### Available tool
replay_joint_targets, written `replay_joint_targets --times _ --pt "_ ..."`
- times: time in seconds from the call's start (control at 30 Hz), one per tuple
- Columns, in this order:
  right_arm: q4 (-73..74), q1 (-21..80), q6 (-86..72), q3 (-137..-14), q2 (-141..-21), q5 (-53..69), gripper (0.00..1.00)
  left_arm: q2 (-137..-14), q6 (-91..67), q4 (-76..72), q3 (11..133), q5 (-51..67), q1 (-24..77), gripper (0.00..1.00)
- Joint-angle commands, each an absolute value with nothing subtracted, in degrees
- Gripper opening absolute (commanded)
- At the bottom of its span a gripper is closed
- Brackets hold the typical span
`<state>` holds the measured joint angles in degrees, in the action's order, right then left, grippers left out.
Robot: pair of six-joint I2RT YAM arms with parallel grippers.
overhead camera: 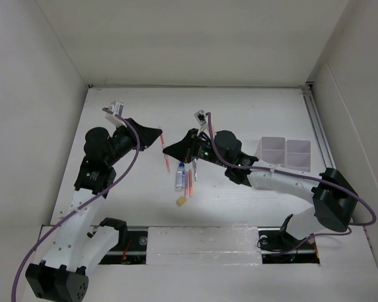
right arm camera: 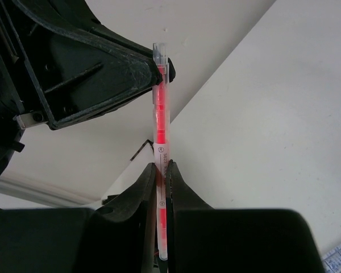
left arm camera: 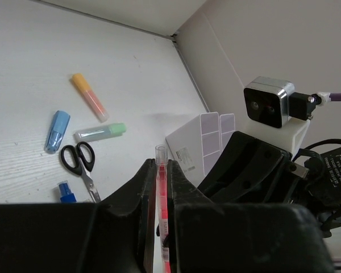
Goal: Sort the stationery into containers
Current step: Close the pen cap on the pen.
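Left wrist view: my left gripper (left arm camera: 161,165) is pinched shut on a thin red pen (left arm camera: 162,196) with a clear casing. The pen stands up between the black fingers, and its clear end pokes past their tips. In the right wrist view my right gripper (right arm camera: 161,169) is clamped just as tightly on the same pen, lower on the barrel, with the left fingers meeting it near its top. The pen is therefore held off the white table (overhead camera: 239,113) by both hands at once, in the gap between my two arms. Just beside it on the table lie a small blue-capped glue bottle (overhead camera: 180,176), a few more thin red pens (overhead camera: 189,181) and, nearer my bases, a small yellow eraser (overhead camera: 182,201). Past my left fingers I see an orange marker (left arm camera: 90,96), a blue marker (left arm camera: 57,131), a green-capped marker (left arm camera: 100,132) and black-handled scissors (left arm camera: 78,162). I cannot make these four out from above. Two translucent-white square plastic bins (overhead camera: 283,153) sit touching, well to the right, beyond my right arm. From above only their dividers and pale floors show, and from the left wrist their open, divided compartments can be seen. The glue bottle is cut off there by my own finger.
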<state>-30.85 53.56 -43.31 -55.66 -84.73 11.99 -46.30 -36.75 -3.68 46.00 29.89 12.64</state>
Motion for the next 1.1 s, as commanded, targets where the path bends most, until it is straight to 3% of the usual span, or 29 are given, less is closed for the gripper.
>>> replay_joint_targets --times 0.0,1.07 --pt "-34.54 53.09 -42.36 -56.34 -83.06 10.46 0.00 -45.26 -37.79 -6.24 44.65 31.29 12.57 0.00" --pt "-38.67 49.83 -43.42 -58.27 -85.08 10.36 0.00 -44.74 -36.65 -5.71 41.93 38.23 12.57 0.00"
